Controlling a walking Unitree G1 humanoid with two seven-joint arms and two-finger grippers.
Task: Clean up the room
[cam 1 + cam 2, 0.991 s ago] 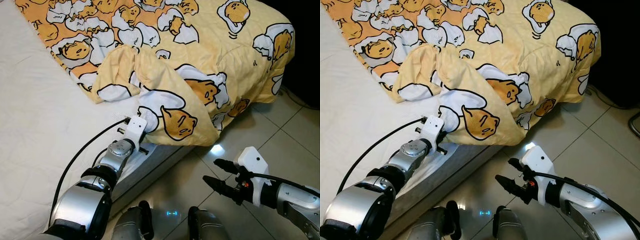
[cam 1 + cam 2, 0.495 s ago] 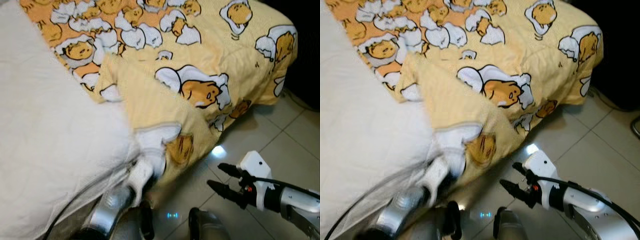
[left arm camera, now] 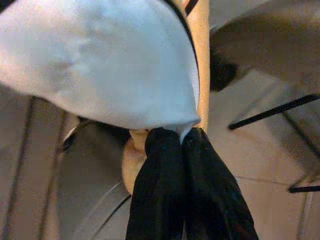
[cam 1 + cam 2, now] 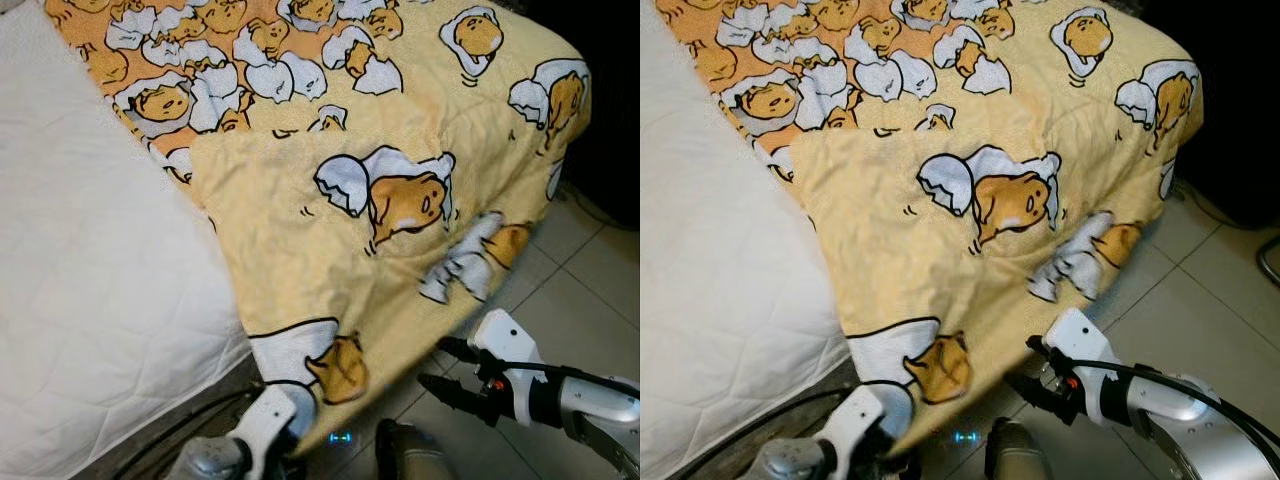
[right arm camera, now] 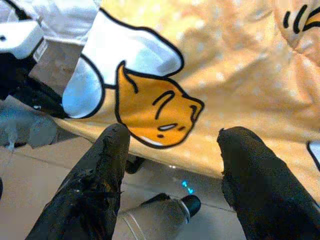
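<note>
Mid bed-making: left gripper (image 3: 172, 137) clenched on the cartoon-print blanket (image 4: 400, 130) corner below the mattress (image 4: 90, 300) edge, right gripper (image 5: 172, 142) spread beside it; next, probably let go of the corner, leaving it hanging.

A home bedroom: a white mattress (image 4: 90, 300) under a cartoon-print blanket (image 4: 400, 150), tiled floor (image 4: 590, 290) beside it

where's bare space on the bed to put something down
The white mattress is bare on the robot's left, bordered by the yellow blanket. The rest lies under the blanket, its corner pinched by the left gripper. The right gripper hovers open over floor tiles.
</note>
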